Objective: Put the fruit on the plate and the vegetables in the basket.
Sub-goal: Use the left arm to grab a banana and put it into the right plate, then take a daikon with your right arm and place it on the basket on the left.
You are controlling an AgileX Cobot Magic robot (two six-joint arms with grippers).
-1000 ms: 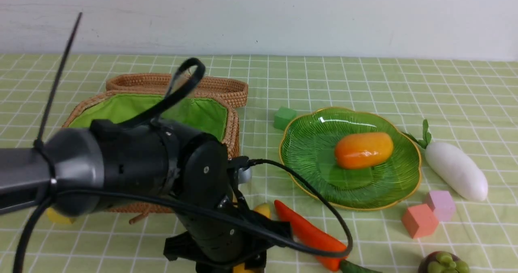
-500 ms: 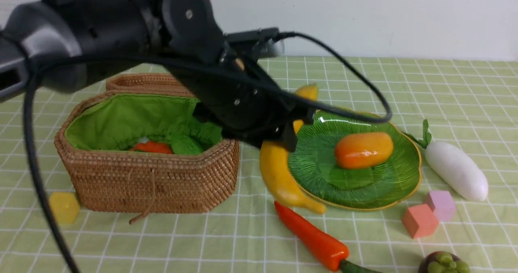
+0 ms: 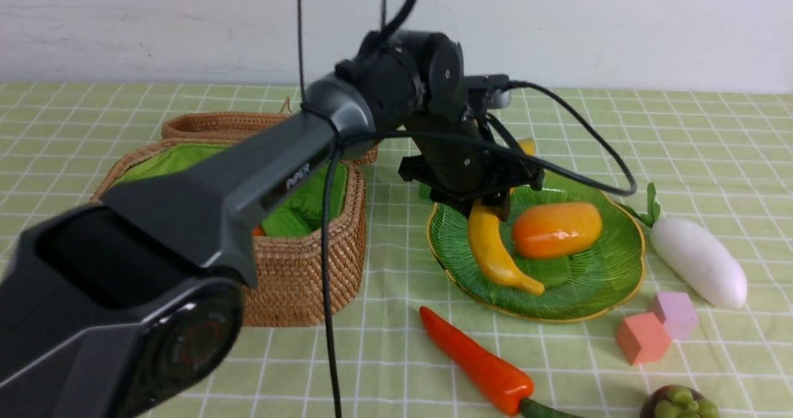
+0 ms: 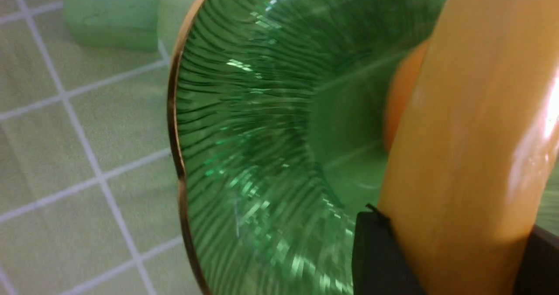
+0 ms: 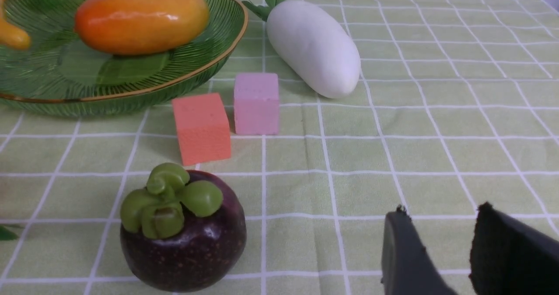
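My left gripper is shut on the yellow banana over the green glass plate. The banana's lower end reaches down into the dish beside the orange mango. In the left wrist view the banana sits between my gripper's black fingers, above the plate. My right gripper is open and empty, low over the cloth near the purple mangosteen. The white radish and red chili lie on the cloth. The wicker basket holds the green gourd.
An orange cube and a pink cube sit in front of the plate. A green cube lies behind it. My left arm crosses over the basket. The basket lid lies open behind it.
My left arm has lifted the banana from the front of the table and carried it right and away, over the plate beside the mango. Nothing else has moved.
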